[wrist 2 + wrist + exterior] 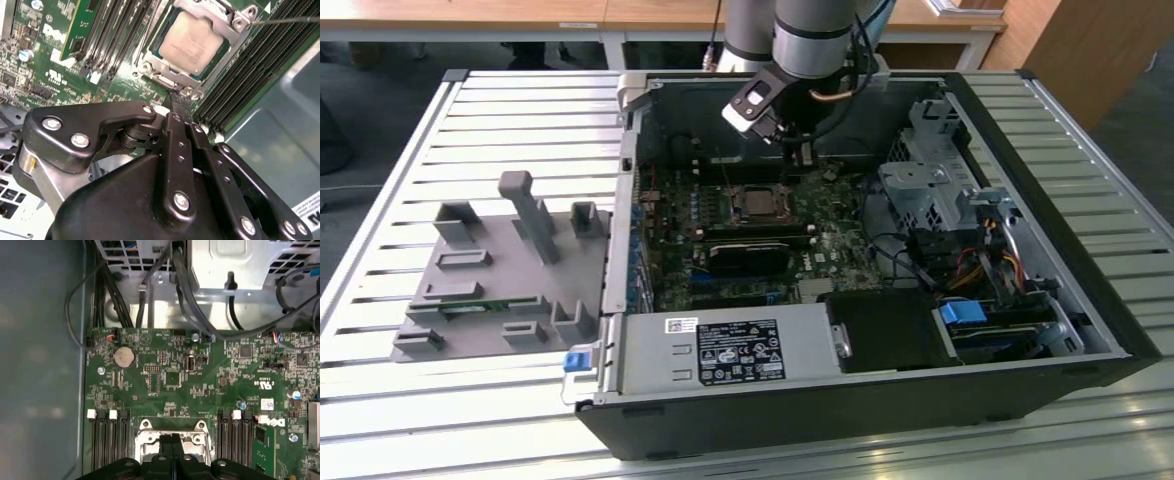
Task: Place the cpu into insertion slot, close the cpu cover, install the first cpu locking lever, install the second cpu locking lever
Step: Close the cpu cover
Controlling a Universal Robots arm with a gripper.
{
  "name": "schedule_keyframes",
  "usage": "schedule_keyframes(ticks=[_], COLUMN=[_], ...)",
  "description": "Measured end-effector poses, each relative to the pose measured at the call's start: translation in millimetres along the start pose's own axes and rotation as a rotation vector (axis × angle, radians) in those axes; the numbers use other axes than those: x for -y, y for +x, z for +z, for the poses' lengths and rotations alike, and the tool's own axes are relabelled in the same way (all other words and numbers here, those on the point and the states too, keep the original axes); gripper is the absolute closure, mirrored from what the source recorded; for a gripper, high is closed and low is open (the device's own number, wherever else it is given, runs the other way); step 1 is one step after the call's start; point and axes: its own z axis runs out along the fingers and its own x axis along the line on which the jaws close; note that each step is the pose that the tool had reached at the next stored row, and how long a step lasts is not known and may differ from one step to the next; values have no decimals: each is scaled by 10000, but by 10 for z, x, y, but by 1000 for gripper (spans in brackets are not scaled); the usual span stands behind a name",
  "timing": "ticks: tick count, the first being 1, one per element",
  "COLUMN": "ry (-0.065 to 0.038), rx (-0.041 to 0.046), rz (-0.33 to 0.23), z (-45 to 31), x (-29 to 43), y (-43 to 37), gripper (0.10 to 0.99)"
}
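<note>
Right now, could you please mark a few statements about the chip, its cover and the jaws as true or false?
1. The chip sits in place on the green board. True.
2. The metal cover stands raised off the chip. False: it lies down around the chip's top.
3. The jaws are spread wide. False: they are pressed together by the cover's edge.
4. A coin battery sits on the board. True.
5. The grey fixture lies inside the computer case. False: it lies outside it, on the table.
</note>
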Motion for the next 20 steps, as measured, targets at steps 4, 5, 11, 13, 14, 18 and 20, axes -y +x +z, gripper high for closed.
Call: schedule_keyframes(ticks=[4,5,11,13,14,18,20], ry=[2,4,6,6,5,6,15], rx=[1,0,0,2,1,1,1], rz=[0,0,1,0,0,0,1], z=[42,47,52,56,60,82,100], x=[38,55,222,247,263,343,373], y=[-1,-1,-2,-2,-2,-3,-4], gripper=[980,980,980,980,980,980,980])
